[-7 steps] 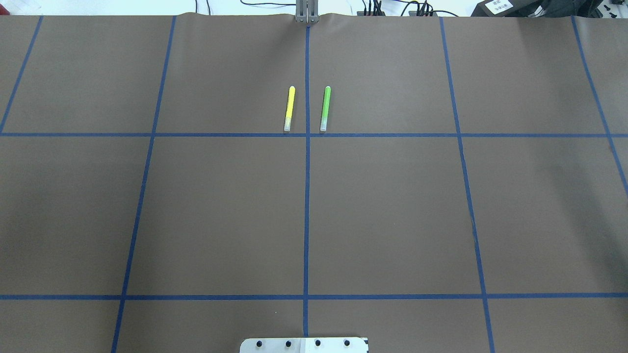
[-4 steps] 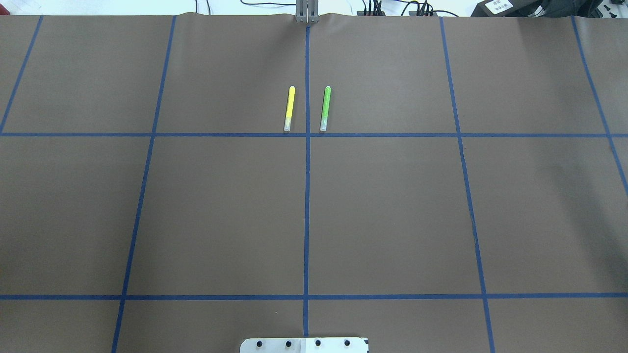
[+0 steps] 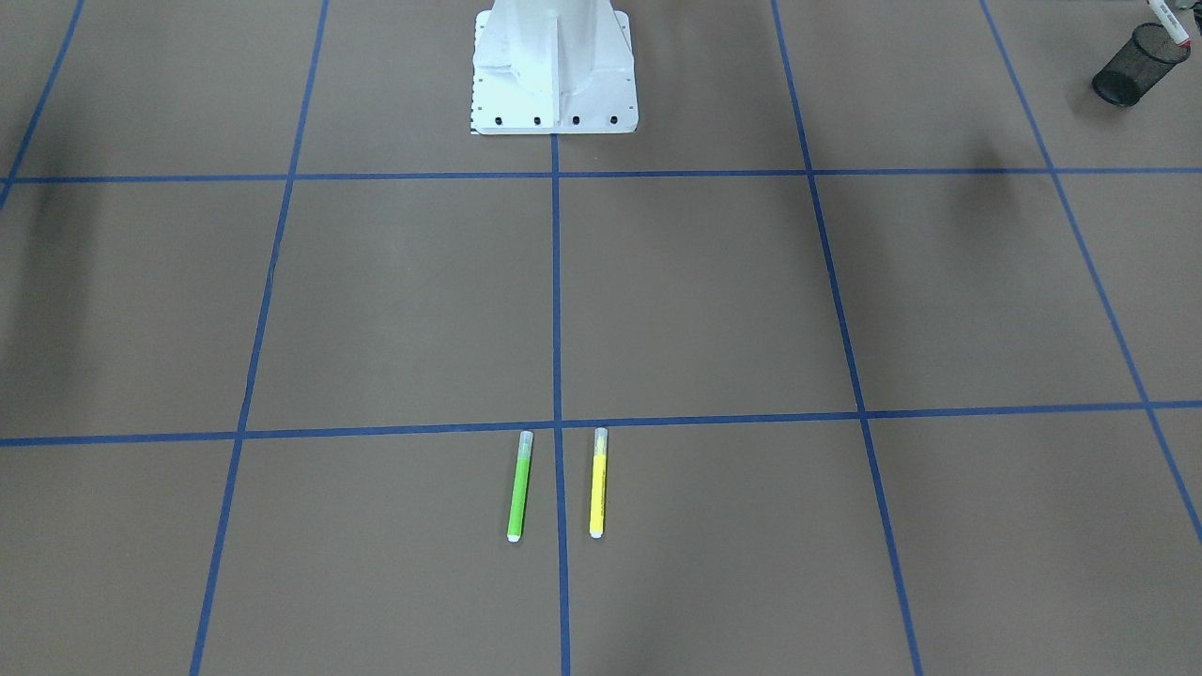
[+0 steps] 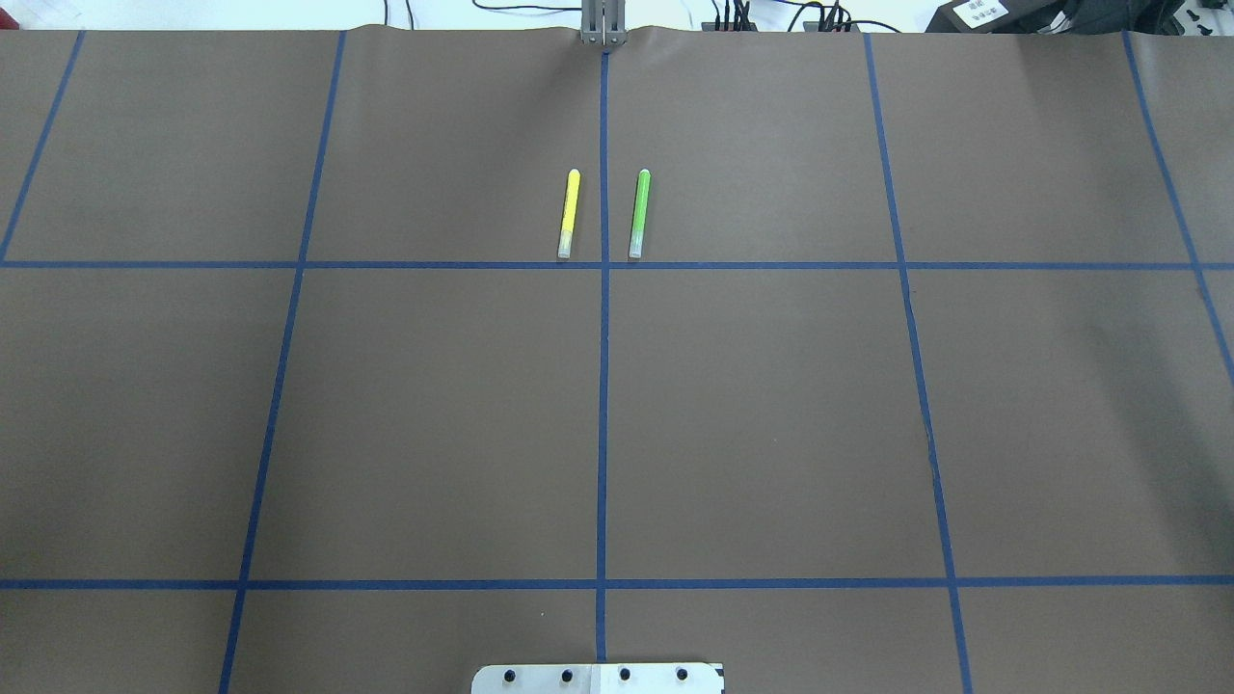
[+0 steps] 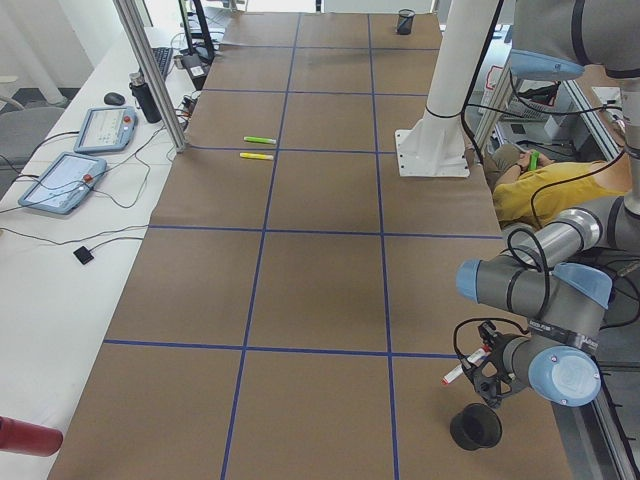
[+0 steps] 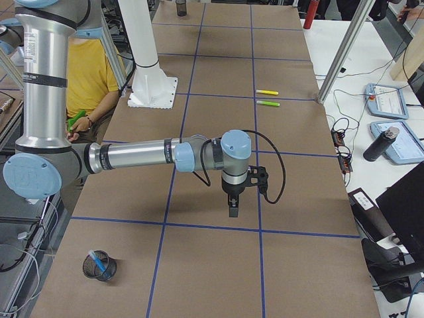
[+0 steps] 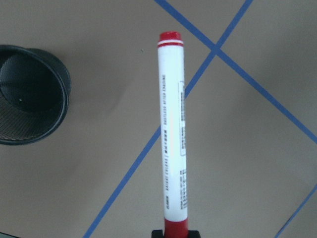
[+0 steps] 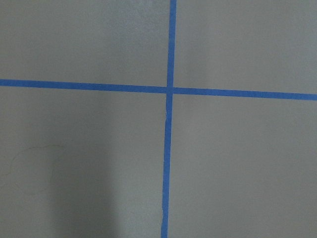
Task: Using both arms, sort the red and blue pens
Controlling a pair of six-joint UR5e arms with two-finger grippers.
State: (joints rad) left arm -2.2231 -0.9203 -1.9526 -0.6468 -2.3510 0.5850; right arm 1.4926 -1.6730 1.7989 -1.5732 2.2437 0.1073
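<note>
The red pen [image 7: 172, 134], white-bodied with red ends, sticks out of my left gripper [image 7: 176, 233], which is shut on its red cap. It hangs beside and above a black mesh cup [image 7: 29, 96]. In the exterior left view the same gripper [image 5: 487, 374] holds the pen [image 5: 458, 372] just above that cup [image 5: 475, 428]. The blue pen [image 6: 98, 261] stands in another mesh cup [image 6: 99, 266] at the table's right end. My right gripper [image 6: 233, 207] points down over the brown table; I cannot tell whether it is open or shut.
A yellow marker [image 4: 570, 214] and a green marker [image 4: 639, 214] lie side by side at the table's middle far side. The white base block [image 3: 554, 66] stands at the robot's edge. A person in a yellow shirt [image 6: 89, 69] sits behind it.
</note>
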